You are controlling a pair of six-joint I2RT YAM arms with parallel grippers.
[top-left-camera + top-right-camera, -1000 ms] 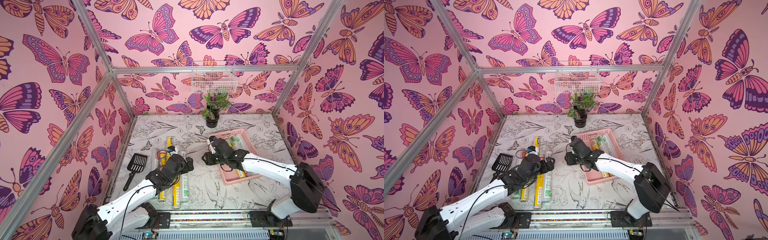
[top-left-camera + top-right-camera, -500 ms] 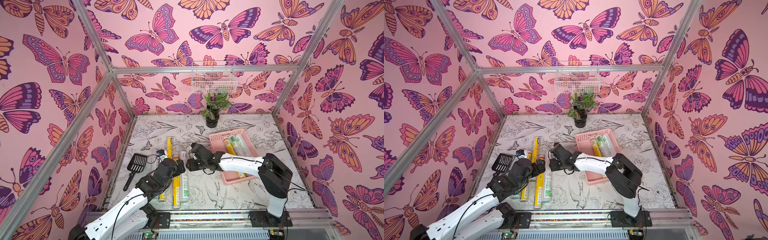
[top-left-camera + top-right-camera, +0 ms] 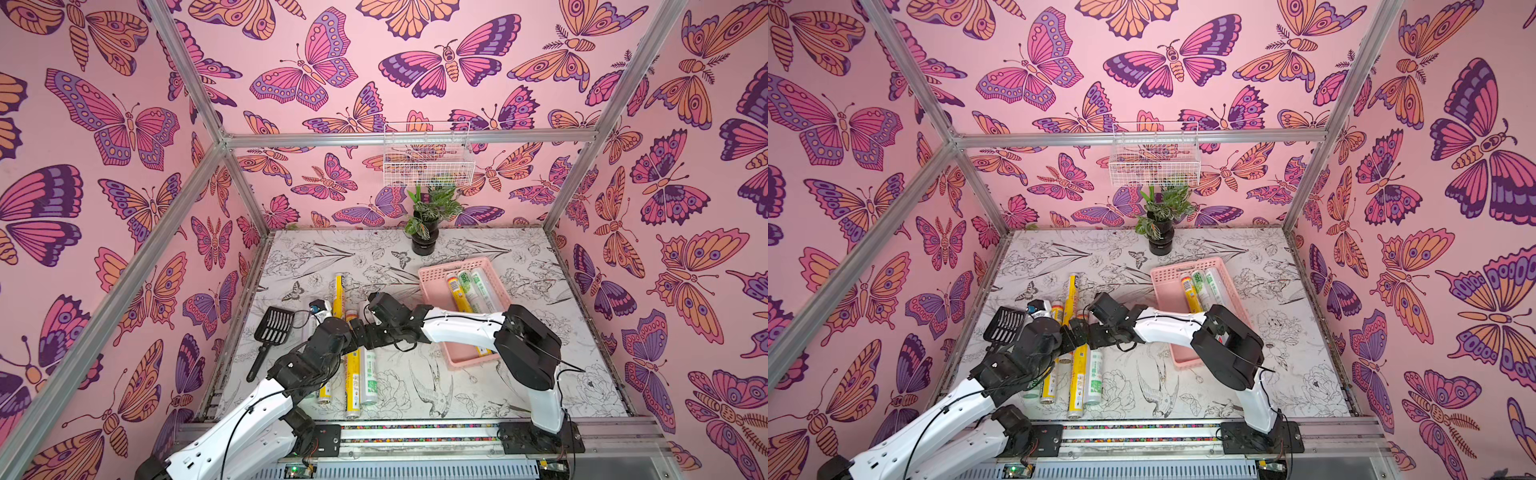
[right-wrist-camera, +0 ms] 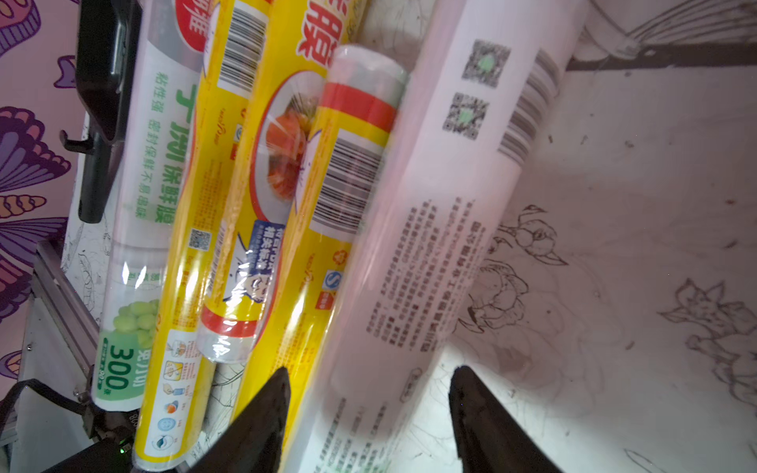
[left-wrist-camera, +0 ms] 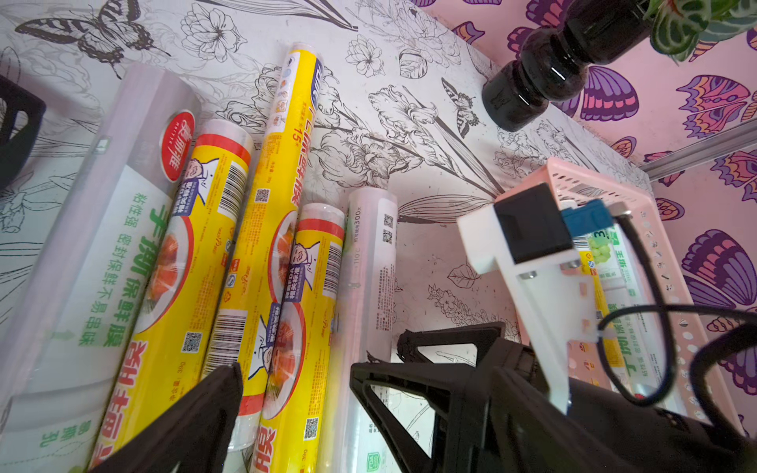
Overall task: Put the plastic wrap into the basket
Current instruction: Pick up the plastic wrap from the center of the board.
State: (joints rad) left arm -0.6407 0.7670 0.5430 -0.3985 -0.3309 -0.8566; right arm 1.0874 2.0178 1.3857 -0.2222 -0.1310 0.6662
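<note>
R gripper (image 4: pixel 370 370) jaws stand parted astride silvery-white roll (image 4: pixel 430 204), not clamped yet, L gripper (image 5: pixel 295 368) wide open over yellow rolls (image 5: pixel 303 295) just beside it, basket (image 3: pixel 455 263) well behind R wrist; risk: both tools crowd one pile, fingers may clash or knock neighbor roll askew.

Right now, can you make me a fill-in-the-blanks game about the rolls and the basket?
The pink basket has ___ rolls of plastic wrap inside it.
The slotted scoop is coloured ___.
The white wire basket hangs on the back wall, right above the potted ___.
Missing words: three; black; plant.
</note>
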